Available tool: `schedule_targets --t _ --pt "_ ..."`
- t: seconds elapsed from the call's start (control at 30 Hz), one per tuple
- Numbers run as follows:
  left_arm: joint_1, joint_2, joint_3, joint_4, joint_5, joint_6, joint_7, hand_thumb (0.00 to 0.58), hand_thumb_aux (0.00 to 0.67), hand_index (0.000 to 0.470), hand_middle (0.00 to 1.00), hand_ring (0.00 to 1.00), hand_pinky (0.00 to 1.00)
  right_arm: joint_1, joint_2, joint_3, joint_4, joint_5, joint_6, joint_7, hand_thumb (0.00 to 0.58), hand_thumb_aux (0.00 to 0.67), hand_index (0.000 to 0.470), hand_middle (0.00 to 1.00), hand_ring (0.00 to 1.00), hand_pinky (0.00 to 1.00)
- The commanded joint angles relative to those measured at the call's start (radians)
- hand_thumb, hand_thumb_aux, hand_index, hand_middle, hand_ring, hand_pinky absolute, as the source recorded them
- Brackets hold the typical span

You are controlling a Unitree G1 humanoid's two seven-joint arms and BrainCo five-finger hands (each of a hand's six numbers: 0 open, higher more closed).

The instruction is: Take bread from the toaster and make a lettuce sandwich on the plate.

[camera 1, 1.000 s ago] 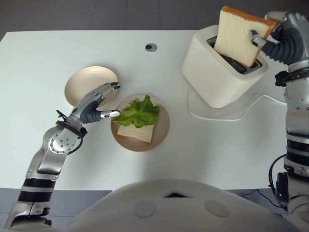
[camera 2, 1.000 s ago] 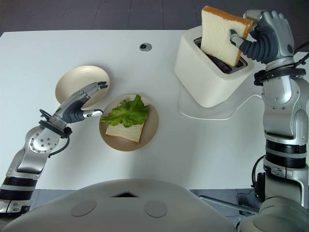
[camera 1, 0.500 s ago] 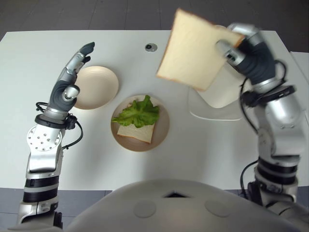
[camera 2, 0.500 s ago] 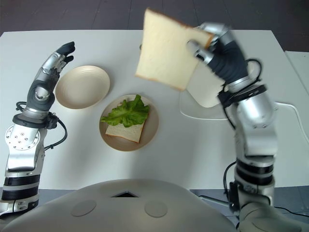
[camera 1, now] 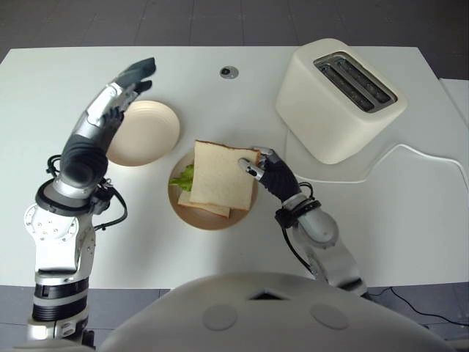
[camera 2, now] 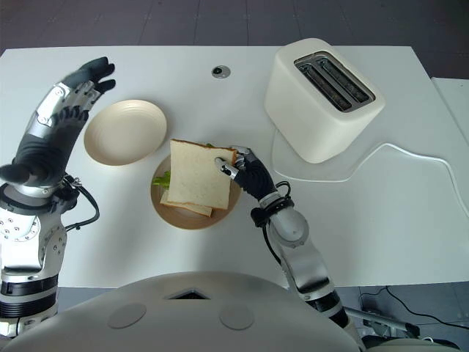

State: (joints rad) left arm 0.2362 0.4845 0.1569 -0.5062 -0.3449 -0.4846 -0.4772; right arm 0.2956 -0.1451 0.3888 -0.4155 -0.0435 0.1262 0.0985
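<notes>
A slice of white bread (camera 1: 220,176) is held just above the lettuce (camera 1: 184,177) and a lower bread slice (camera 1: 207,207) on the tan plate (camera 1: 242,213) in the middle of the table. My right hand (camera 1: 267,171) is at the top slice's right edge, fingers still pinched on its corner. The cream toaster (camera 1: 338,98) stands at the back right with both slots showing no bread. My left hand (camera 1: 110,110) is raised above the table at the left, fingers spread, holding nothing.
A second tan plate (camera 1: 150,133), bare, sits left of the sandwich plate, partly behind my left hand. The toaster's white cable (camera 1: 421,155) runs along the table to the right. A small round metal fitting (camera 1: 229,72) is set in the table at the back.
My right hand carried the bread slice out of the toaster, down and left, and now holds it over the lettuce on the plate. My left hand rose from beside the plate.
</notes>
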Motion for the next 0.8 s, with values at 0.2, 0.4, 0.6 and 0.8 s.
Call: schedule_targets --t 0.2,0.4,0.6,0.8 --pt "0.085 0.03 -0.092 0.034 0.124 -0.082 -0.135 0.0 0.0 0.0 0.0 0.0 0.0 -0.013 0.067 0.081 0.203 -0.176 -0.175 -0.109 0.58 0.67 0.47 1.0 1.0 1.0" --pt "0.166 0.124 -0.211 0.195 0.458 -0.201 -0.228 0.0 0.0 0.0 0.0 0.0 0.0 -0.03 0.057 0.098 0.246 -0.307 -0.214 -0.163 0.58 0.67 0.47 1.0 1.0 1.0" --pt "0.191 0.2 -0.288 0.313 0.642 -0.213 -0.227 0.0 0.0 0.0 0.0 0.0 0.0 -0.048 0.043 0.08 0.248 -0.368 -0.214 -0.161 0.58 0.67 0.47 1.0 1.0 1.0" --pt "0.179 0.239 -0.326 0.374 0.696 -0.216 -0.189 0.0 0.0 0.0 0.0 0.0 0.0 -0.061 0.024 0.072 0.235 -0.422 -0.228 -0.161 0.331 0.231 0.162 1.0 1.0 1.0"
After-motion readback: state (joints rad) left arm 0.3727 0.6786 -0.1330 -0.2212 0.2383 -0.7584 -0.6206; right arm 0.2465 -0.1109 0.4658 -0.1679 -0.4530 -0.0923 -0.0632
